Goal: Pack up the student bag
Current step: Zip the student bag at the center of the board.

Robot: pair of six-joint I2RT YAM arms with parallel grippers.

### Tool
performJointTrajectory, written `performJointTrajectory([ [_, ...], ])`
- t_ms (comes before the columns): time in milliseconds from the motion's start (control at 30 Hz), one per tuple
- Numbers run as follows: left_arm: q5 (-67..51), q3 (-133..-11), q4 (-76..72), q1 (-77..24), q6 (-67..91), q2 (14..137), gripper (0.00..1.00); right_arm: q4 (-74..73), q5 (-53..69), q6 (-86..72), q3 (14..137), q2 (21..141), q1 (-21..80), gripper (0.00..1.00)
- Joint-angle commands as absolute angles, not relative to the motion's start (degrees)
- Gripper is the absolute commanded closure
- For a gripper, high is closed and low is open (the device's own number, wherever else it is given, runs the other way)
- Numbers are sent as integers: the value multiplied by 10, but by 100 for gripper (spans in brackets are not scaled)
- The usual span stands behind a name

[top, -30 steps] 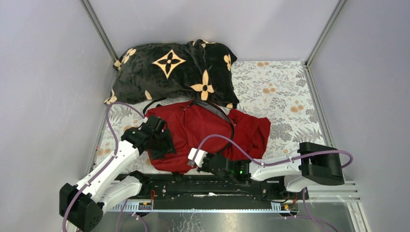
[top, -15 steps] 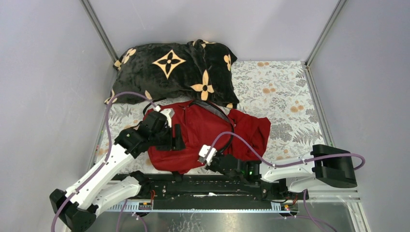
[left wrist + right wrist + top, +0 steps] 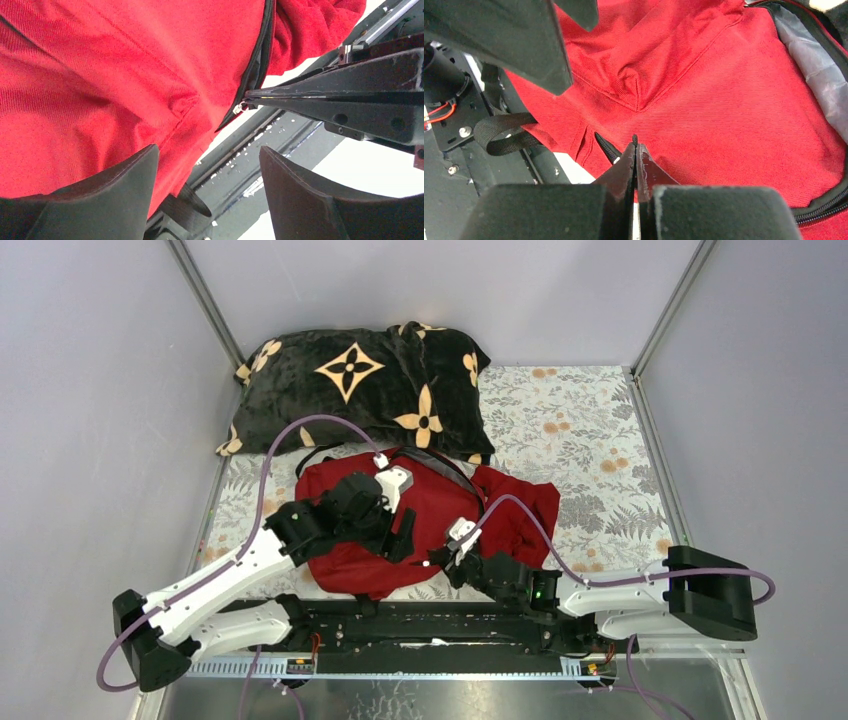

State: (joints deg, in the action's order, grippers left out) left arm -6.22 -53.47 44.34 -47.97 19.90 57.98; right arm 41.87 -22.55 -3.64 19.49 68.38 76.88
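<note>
The student bag (image 3: 440, 502) is a red backpack lying flat in the middle of the floral mat, and it fills the left wrist view (image 3: 100, 75) and the right wrist view (image 3: 724, 100). My left gripper (image 3: 402, 536) hovers open and empty over the bag's near part (image 3: 207, 167). My right gripper (image 3: 440, 560) is shut on the bag's black zipper pull (image 3: 634, 137) at the bag's near right edge. The zipper pull (image 3: 239, 106) also shows at the right fingers' tips in the left wrist view. The bag's grey lining (image 3: 819, 65) shows along an open zipper.
A black plush pillow with tan flowers (image 3: 360, 380) lies behind the bag. A dark-red cloth (image 3: 525, 515) lies by the bag's right side. A black strap (image 3: 499, 132) hangs over the near edge onto the black rail (image 3: 430, 625). Grey walls close in three sides.
My left gripper has moved right, out over the bag's near part. My right gripper has slid right and a little away along the bag's near edge, still shut.
</note>
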Motion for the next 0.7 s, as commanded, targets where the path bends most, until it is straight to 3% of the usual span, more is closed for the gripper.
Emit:
performJointTrajectory([
  [0,2,-497,348,-522,143,571,20,486,-218,-89,187,662,754,100],
  [367,115,-440,254,-678,-30,558,18,493,-218,-118,177,643,728,100],
  [667,161,-387,232,-705,-107,610,20,493,-219,-119,181,640,722,100],
])
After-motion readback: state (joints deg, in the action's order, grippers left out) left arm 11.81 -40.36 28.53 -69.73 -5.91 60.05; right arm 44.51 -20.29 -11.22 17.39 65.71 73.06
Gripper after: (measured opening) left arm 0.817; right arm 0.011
